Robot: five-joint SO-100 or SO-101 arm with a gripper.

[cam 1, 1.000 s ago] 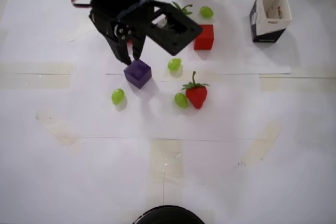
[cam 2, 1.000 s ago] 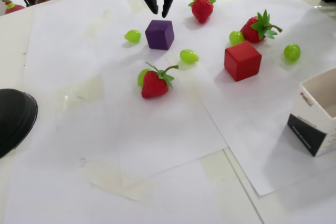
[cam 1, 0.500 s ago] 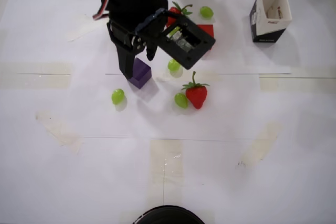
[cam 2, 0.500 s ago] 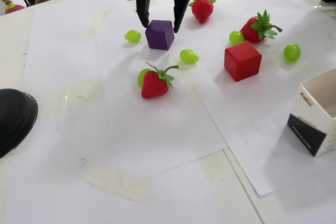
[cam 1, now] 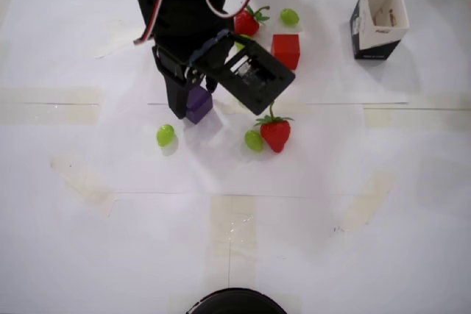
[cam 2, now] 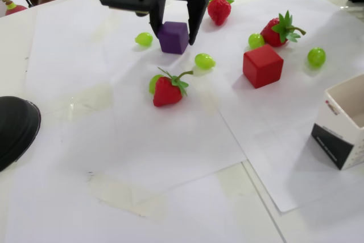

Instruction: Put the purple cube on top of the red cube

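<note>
Closest to the camera in the fixed view there's a dark rounded thing (cam 2: pixel 14 129) at the left edge of the bench (cam 2: pixel 187 209), and a white and black carton (cam 2: pixel 344 129) standing open on the right. A bit further in, a strawberry (cam 2: pixel 166 91) lies on the white paper with a green grape (cam 2: pixel 204 61) just past it. The red cube (cam 2: pixel 263 65) sits right of those, on its own, with nothing on top, well apart from the purple one. Behind it are another grape (cam 2: pixel 256 41) and a second strawberry (cam 2: pixel 277 31), plus a grape (cam 2: pixel 316 56) further right. Then the purple cube (cam 2: pixel 173 37) is flat on the paper, left of the red cube, with one more grape (cam 2: pixel 144 39) just to its left. The pincer (cam 2: pixel 174 31) is down over it, spread wide with one finger on each side of the cube; can't tell if they touch it. In the overhead view the arm hides part of the purple cube (cam 1: pixel 199 103). Farthest back is a third strawberry (cam 2: pixel 219 7).
</note>
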